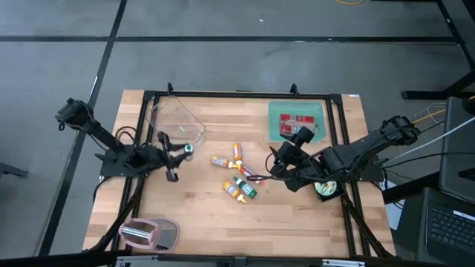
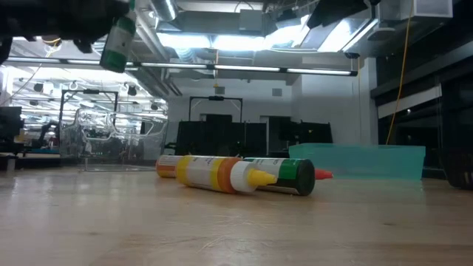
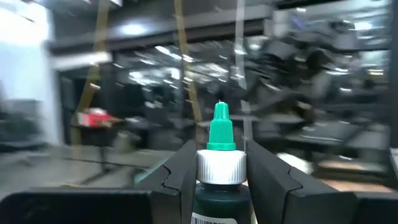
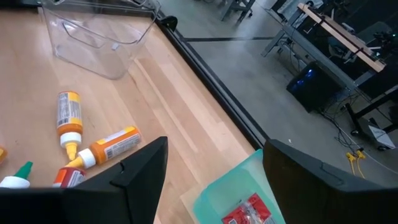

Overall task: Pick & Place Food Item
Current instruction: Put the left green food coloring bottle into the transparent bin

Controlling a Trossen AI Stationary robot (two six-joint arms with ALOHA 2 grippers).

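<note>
My left gripper (image 1: 182, 151) is shut on a dark green bottle (image 3: 219, 186) with a silver collar and a green nozzle. It holds the bottle above the table's left half, just near of a clear plastic container (image 1: 177, 121). In the low view the bottle (image 2: 118, 43) hangs high at the left. Several more bottles (image 1: 237, 174) lie on their sides at the table's middle. My right gripper (image 1: 280, 162) hangs open above the table right of them, nothing between its fingers (image 4: 143, 168). My left gripper pinches the green bottle between its two fingers (image 3: 180, 171), on the body's sides just below the silver collar (image 3: 221, 169). The bottle stands upright across the fingers, with its nozzle (image 3: 221, 127) sticking up above them. It is lifted clear of the table.
A teal tray (image 1: 319, 111) with a red packet (image 1: 295, 123) sits at the far right. A pink and grey object (image 1: 150, 233) lies at the near left corner, and a round dark thing (image 1: 324, 189) under the right arm. A black frame borders the table.
</note>
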